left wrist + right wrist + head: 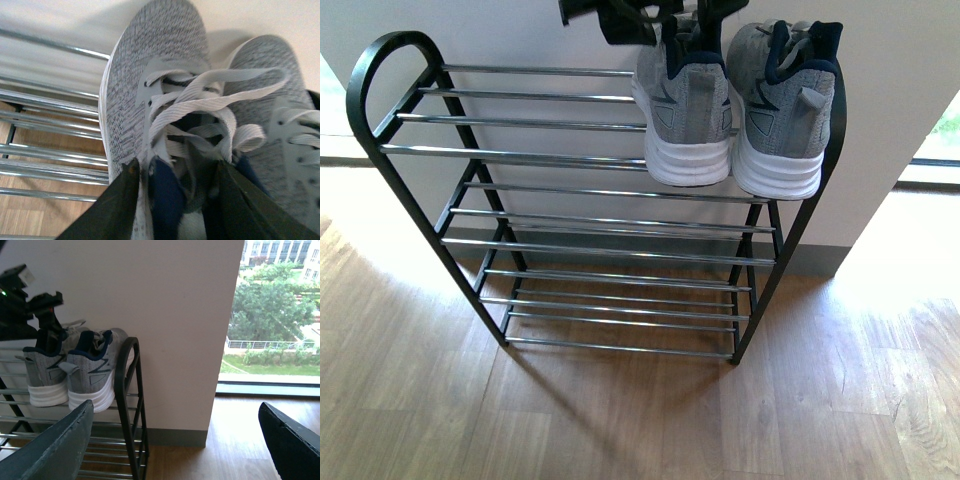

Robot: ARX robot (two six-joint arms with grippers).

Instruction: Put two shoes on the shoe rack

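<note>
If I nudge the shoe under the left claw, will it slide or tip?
Likely slides: the shoe rests flat on the smooth chrome bars of the shoe rack. Tipping seems unlikely; its sole is wide. The knit collar at the left claw looks soft and may deform.

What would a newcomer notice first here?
Grey left shoe and right shoe sit side by side at the right end of the rack, top tier, heels outward. Jaws of the left gripper flank the left shoe's collar; the right gripper hangs open to the rack's right.
</note>
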